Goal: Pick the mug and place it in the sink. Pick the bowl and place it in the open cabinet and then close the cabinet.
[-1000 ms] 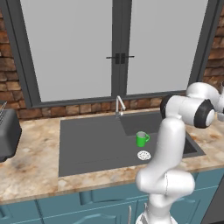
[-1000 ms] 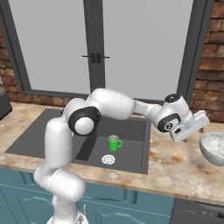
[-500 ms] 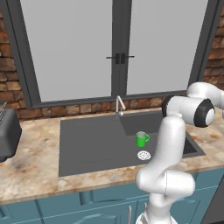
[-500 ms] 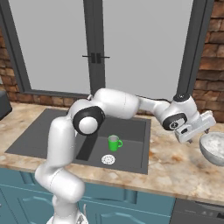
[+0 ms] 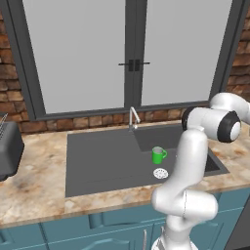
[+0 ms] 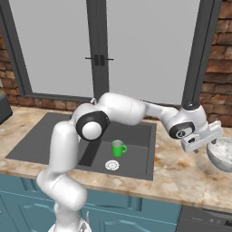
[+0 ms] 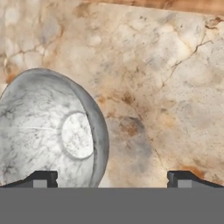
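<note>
Hovering wide open beside the round grey-veined white bowl [image 7: 50, 131] on the marbled counter [image 7: 166, 87], the gripper [image 7: 111, 179] looks off-centre, risking a rim clip that skids it away.

The bowl [image 6: 222, 154] is cut off by the right edge of the right base view, so its far side is not seen. In the hand view the bowl [image 7: 48, 135] is clipped at the left edge and its lower part is hidden. The right portion of the sink [image 5: 97, 161] is partly hidden behind the arm in the left base view. The claw [image 6: 204, 141] is seen from the side, and its fingertips can be told apart. The dark appliance [image 5: 7, 151] is cropped at the left edge.
</note>
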